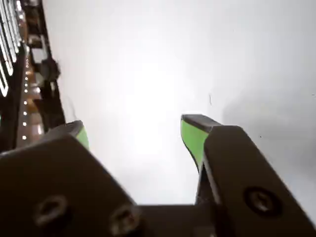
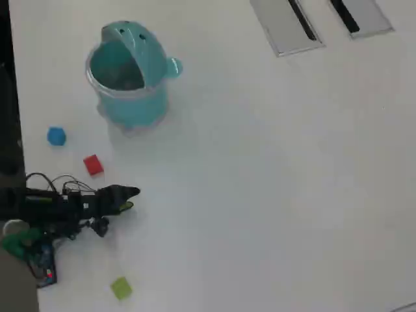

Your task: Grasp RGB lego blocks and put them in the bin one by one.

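In the overhead view we see the teal round plastic bin (image 2: pixel 129 78) standing upright on the white table (image 2: pixel 273 182) near the upper left. Its whale-like domed lid (image 2: pixel 133 39) is tipped back, with two small eye dots on it, and a knob juts from the side toward the right of the picture. The mouth faces us, ringed by a translucent rim. We can look into it, and the inside reads as a plain grey-teal shade; we make out no block there, though the bottom is dim.

All three small cube-like plastic blocks lie on the table outside the bin. The blue block (image 2: pixel 56 136) sits below and left of the bin, near the table's left edge. The red block (image 2: pixel 93 164) lies just below and right of the blue one, apart from it. The yellow-green block (image 2: pixel 121 287) is well apart from both, near the bottom edge.

The dark gripper (image 2: pixel 130 199) reaches in from the left edge of the overhead view, its tips pointing right. The red block lies near it, above and left of the tips; the yellow-green block lies well below the arm.

In the wrist view the gripper (image 1: pixel 136 131) shows two dark jaws with green pads (image 1: pixel 192 138) spread wide, a broad stretch of bare white table between them and nothing pinched. No block appears in that view.
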`<state>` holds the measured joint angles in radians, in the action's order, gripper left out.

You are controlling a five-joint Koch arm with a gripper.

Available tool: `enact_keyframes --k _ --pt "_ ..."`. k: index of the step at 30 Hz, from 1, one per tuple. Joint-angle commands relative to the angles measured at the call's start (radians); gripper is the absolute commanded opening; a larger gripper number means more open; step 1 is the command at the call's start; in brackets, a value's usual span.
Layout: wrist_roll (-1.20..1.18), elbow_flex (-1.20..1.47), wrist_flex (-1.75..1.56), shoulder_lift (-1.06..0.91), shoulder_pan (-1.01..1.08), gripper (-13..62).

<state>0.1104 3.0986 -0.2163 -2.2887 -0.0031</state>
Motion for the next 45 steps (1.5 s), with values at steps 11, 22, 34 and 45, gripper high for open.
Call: enact_keyframes --k 11,22,34,45 --pt "0.003 0.072 -0.003 -0.058 0.002 34.6" --pt "0.014 0.072 -0.005 -0.058 0.000 34.6" --pt "0.117 0.066 -0.120 -0.061 0.006 33.0" --pt "0.327 0.046 -0.327 -0.063 -0.032 32.4"
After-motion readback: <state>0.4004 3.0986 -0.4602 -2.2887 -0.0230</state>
